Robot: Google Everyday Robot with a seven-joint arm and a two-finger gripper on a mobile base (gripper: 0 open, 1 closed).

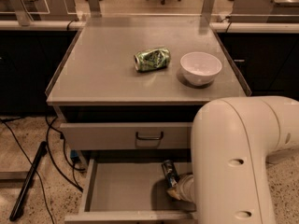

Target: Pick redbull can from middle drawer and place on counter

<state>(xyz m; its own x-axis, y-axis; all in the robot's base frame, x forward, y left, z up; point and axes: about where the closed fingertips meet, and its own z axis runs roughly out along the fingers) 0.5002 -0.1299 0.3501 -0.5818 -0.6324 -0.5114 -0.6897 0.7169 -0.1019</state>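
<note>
The task is in its early part, as I judge it: the middle drawer (122,191) stands pulled out below the closed upper drawer front (117,136), so access is made. The redbull can (170,171) is inside the drawer, near the right side of its grey floor, tilted with its top toward the back. The claw (176,192) is down in the drawer at the lower end of the can, touching it or just beside it. Most of the claw is hidden behind the big cream arm housing (233,162), so I cannot tell whether it is spread, pressed together or already pinching the can. I also cannot tell whether the can rests on the drawer floor or has begun to come off it. The reach into the drawer looks done and the grasp is either under way or about to be made. What is left is the larger share: lifting the can clear of the drawer wall, carrying it up past the upper drawer, and setting it on the bench (93,73). That top already bears a dented green can (152,59) and, just to its right, a white bowl (201,67), with bare surface on the left and front (room enough, it seems, for a slim can).
</note>
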